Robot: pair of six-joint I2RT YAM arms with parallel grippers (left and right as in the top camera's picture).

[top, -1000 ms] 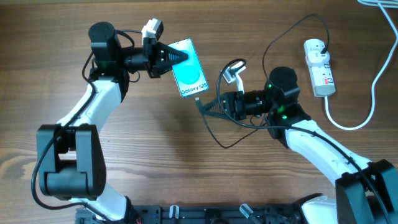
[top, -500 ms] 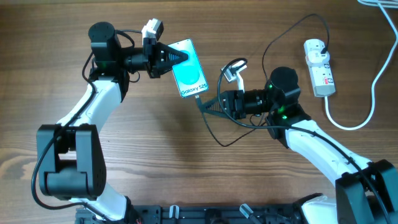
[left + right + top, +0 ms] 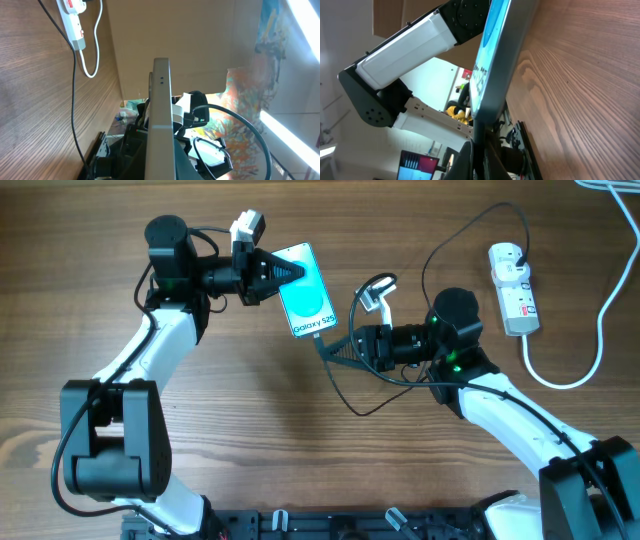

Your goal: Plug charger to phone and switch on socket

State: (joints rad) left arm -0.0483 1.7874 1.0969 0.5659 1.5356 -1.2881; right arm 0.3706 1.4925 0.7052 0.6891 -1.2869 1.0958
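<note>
The phone [image 3: 306, 290], a flat rectangular slab with a bright cyan screen and black "Galaxy S25" lettering, lies at a slant with its screen up towards the overhead camera and the lettered short edge nearest the right arm. From the left wrist view it shows only as a thin grey edge [image 3: 161, 125].

The left gripper [image 3: 290, 272] is clamped on the phone's left long edge, towards the end away from the lettering, its black fingers pinching the slab.

At the lettered short edge sits the small connector tip of the charger [image 3: 74, 100], a long thin black cable. The right gripper [image 3: 326, 348] is clenched on that tip and presses it against the phone's edge (whether the tip is fully seated in the port cannot be told, as the right wrist view shows only a dark stub meeting the silver rim [image 3: 479, 131]).

From the tip the cable drops away from the phone in a loose loop. It then passes behind the right arm and arcs up and over to the socket [image 3: 513, 290], a white elongated power strip with small red and black marks. This lies well to the right of the phone. A thick white cord [image 3: 603, 320] curls off from the strip, farther still from the phone.

All of this is over a brown wood-grain table [image 3: 250, 430].
</note>
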